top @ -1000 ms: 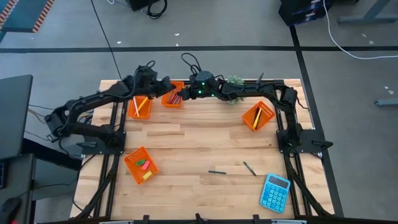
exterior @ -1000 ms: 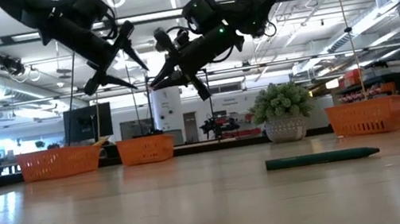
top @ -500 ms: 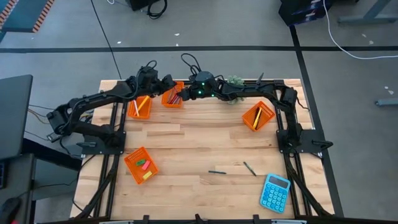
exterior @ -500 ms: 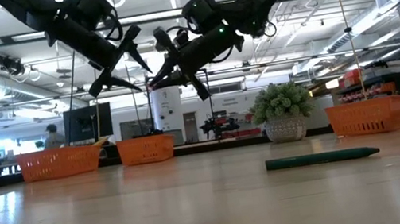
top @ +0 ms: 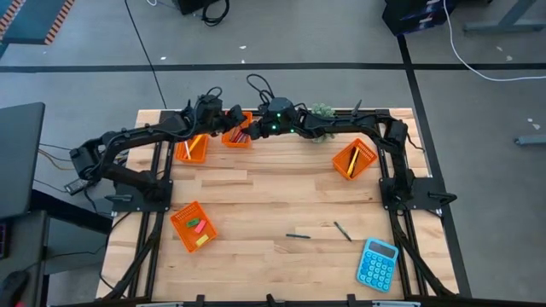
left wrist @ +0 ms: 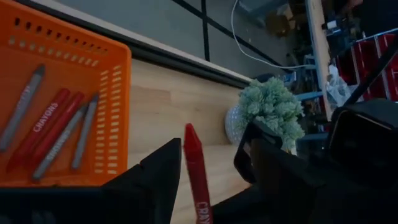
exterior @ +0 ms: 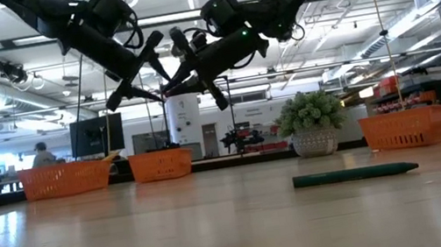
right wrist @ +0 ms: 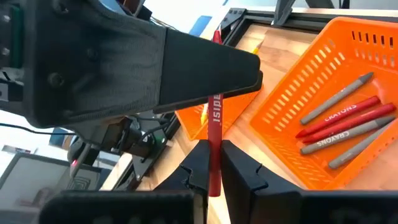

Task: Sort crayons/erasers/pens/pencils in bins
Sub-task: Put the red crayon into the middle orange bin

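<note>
My right gripper (right wrist: pixel 213 150) is shut on a red crayon (right wrist: pixel 215 106) above the far edge of the table, beside the orange bin of crayons (top: pixel 238 135). That bin holds several red and grey crayons (left wrist: pixel 50 124). My left gripper (left wrist: pixel 210 142) is open. Its two fingers stand on either side of the red crayon's upper part (left wrist: pixel 194 162), and I cannot tell whether one of them touches it. In the high view my left gripper (top: pixel 228 115) and my right gripper (top: pixel 248 128) meet tip to tip. Two dark crayons (top: pixel 297 235) lie flat on the near part of the table. My right gripper pinches the red crayon's lower end (right wrist: pixel 213 177) between its two fingers. The crayon stands out beyond the fingertips, lifted clear of the table and the bin, with its pointed tip (right wrist: pixel 216 34) away from the gripper.
An orange bin with pencils (top: pixel 192 147) sits at the far left, another with a pencil (top: pixel 354 159) at the right, and one with erasers (top: pixel 192 227) at the near left. A blue calculator (top: pixel 377 263) lies near right. A small potted plant (top: pixel 322 111) stands at the far edge.
My left gripper has moved toward the table's right, away from the pencil bin and up to my right gripper, so that its fingers now stand around the red crayon. My right gripper has kept still with the crayon.
</note>
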Robot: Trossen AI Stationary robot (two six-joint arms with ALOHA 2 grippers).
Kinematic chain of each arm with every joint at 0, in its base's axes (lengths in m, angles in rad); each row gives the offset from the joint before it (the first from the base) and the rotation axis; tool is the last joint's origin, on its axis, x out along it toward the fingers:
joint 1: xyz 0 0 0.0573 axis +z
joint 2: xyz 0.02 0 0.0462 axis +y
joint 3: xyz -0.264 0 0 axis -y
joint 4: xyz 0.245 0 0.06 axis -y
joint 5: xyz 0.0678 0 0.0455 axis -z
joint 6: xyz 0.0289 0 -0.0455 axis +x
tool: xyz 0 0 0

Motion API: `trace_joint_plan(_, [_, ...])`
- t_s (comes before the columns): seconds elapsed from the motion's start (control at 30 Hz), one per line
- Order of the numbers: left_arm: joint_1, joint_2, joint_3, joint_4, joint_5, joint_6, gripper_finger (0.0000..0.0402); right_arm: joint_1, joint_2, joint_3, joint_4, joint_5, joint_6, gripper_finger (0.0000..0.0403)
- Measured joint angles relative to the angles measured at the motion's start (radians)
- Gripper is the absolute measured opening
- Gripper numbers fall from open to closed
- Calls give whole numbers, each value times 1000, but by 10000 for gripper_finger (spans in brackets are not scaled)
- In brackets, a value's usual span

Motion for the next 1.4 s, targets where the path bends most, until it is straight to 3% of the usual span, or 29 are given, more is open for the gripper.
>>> trace_joint_plan(0.77, [-5, 0, 0, -2, -16, 24, 179, -2, 0, 0, -11, 30, -16, 35])
trace_joint_plan(0.93, [-5, 0, 0, -8, -16, 31, 145, -2, 0, 0, -22, 31, -11, 35])
trace_joint_plan(1.23, [6, 0, 0, -5, -11, 115, 36, -2, 0, 0, -21, 27, -26, 46])
trace_joint_plan(1.4, [34, 0, 0, -4, -7, 166, 33, -2, 1, 0, -27, -5, -4, 88])
